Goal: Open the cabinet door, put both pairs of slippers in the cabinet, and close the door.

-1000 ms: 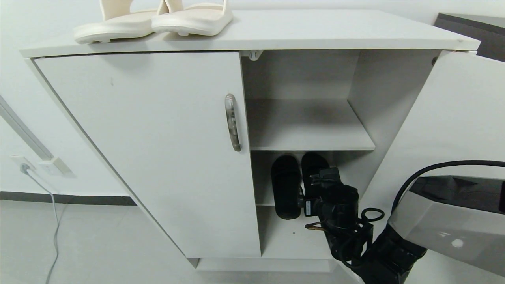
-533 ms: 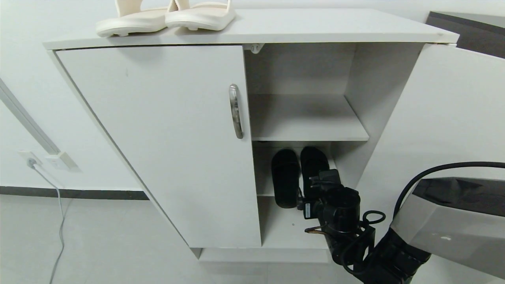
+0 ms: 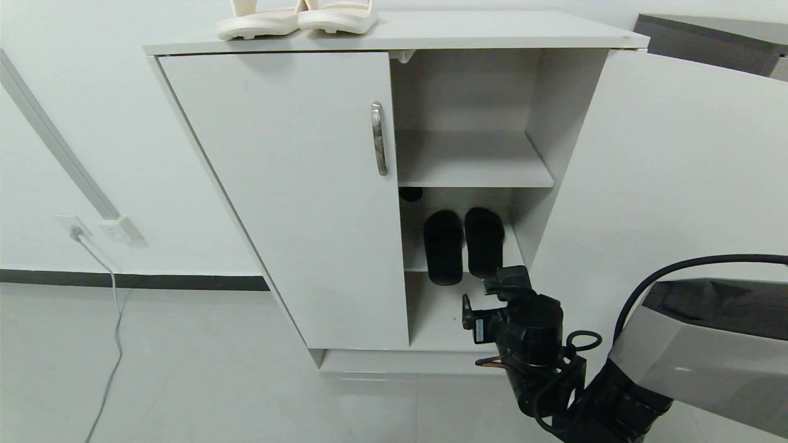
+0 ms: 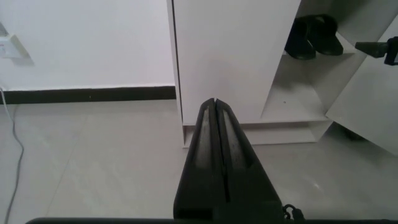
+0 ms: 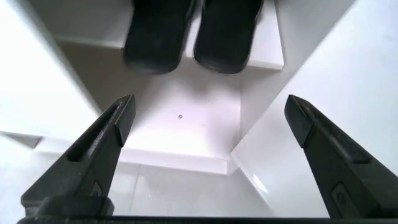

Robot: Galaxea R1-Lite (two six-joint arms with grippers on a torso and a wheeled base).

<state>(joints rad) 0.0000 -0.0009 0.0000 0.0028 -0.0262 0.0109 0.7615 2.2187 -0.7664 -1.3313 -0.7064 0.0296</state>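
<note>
The 2 black slippers (image 3: 463,245) are plain matte slides, lying side by side on the lower shelf (image 3: 422,266) inside the white cabinet (image 3: 492,34). The 2 cream slippers (image 3: 298,17), thick-soled, sit together on the cabinet's top surface. Of the 2 doors, the left door (image 3: 289,184) is shut and carries 1 metal handle (image 3: 379,139); the right door (image 3: 671,166) stands open. The right claw (image 5: 208,115) hangs just before the open compartment, below the black pair, its fingers spread wide and empty. The left claw (image 4: 214,109) is pressed closed on nothing, over the floor (image 4: 93,162).
</note>
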